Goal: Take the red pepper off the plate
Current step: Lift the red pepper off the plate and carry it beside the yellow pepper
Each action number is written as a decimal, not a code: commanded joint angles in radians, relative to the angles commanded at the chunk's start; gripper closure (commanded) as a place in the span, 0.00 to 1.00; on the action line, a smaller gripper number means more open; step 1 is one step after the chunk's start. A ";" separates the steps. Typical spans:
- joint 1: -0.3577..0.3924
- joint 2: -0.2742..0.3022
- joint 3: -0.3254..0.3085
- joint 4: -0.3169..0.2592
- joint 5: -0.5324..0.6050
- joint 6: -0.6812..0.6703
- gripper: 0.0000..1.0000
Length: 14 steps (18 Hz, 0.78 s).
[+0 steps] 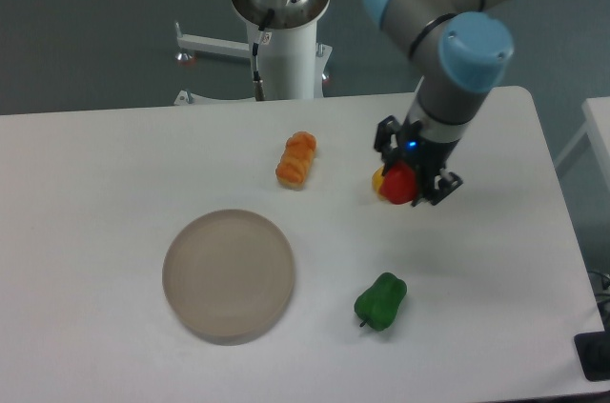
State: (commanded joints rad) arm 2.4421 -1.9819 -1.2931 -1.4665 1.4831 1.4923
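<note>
The red pepper hangs in the air above the right part of the table, with my gripper shut on it. It covers most of a yellow pepper lying behind it. The plate, a round beige dish with a low rim, sits at the front left with nothing on it, well to the left of the gripper.
An orange-brown croissant lies in the middle of the table. A green pepper lies to the right of the plate, below the gripper. The table's right edge is close to the arm. The robot base stands behind the table.
</note>
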 joint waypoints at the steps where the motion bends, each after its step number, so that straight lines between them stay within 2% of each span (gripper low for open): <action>1: 0.002 0.006 0.000 0.000 0.011 0.037 0.71; 4: 0.000 0.008 0.000 0.002 0.060 0.097 0.70; 14: 0.008 0.002 0.006 0.003 0.051 0.135 0.71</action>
State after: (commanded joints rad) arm 2.4498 -1.9804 -1.2870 -1.4634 1.5340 1.6276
